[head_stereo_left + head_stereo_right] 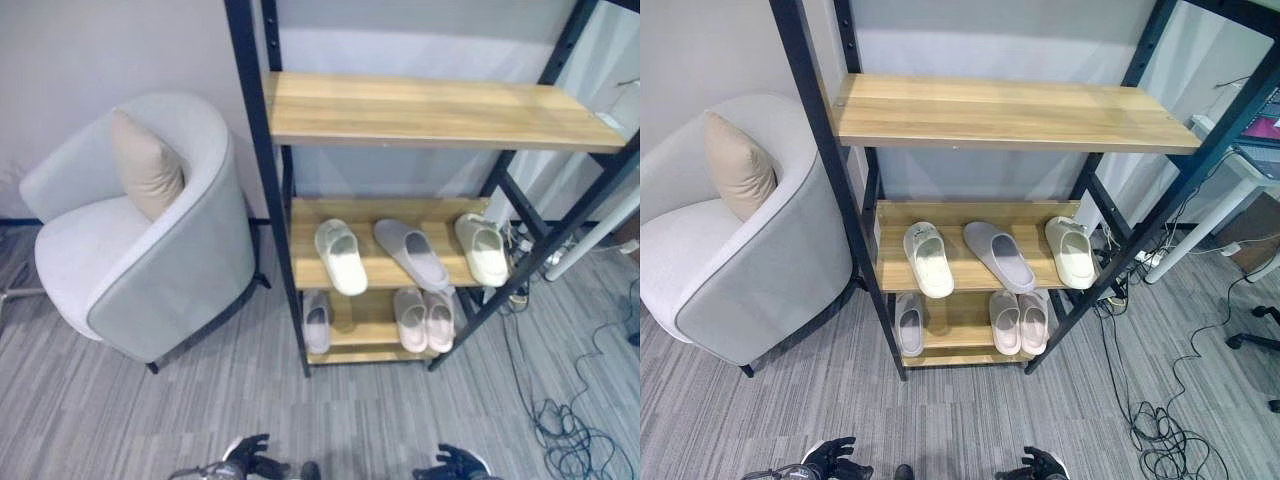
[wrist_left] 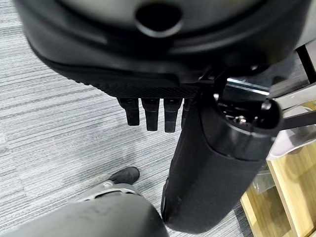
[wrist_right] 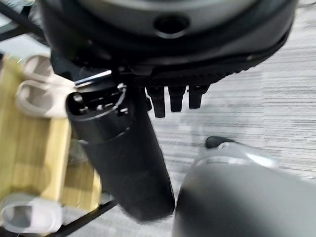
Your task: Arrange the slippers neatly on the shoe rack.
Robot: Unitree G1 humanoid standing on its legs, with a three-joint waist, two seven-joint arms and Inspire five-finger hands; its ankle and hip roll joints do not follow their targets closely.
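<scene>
Both hands hung low at the near edge of the head views, over the grey striped carpet [image 1: 120, 420]. Left hand [image 1: 247, 455] was at the lower left, right hand [image 1: 455, 463] at the lower right. Each wrist view showed fingers [image 2: 150, 112] hanging straight and relaxed, thumb extended, nothing held; the right hand's fingers [image 3: 174, 98] looked the same.

Beyond them stood the shoe rack [image 1: 262, 160], black metal frame with wooden shelves.
- Bottom shelf [image 1: 362, 335]: one grey slipper [image 1: 317, 322] at the left, and a pink pair [image 1: 424, 318] side by side, touching, at the right.
- Middle shelf [image 1: 305, 245]: cream slipper [image 1: 341, 256] at the left, toe angled slightly outward; grey slipper [image 1: 411, 252] in the centre, lying diagonally; cream slipper at right [image 1: 483, 249] near the shelf's right end. All three sat apart from one another and not parallel.
- Top shelf [image 1: 430, 110]: bare wood.

To the left of the rack, just beside its frame, was a light grey armchair [image 1: 160, 260] with a beige cushion [image 1: 147, 168] upright against its back. Loose cables [image 1: 570, 430] lay on the floor to the right of the rack. A grey wall [image 1: 100, 50] sat behind everything.
</scene>
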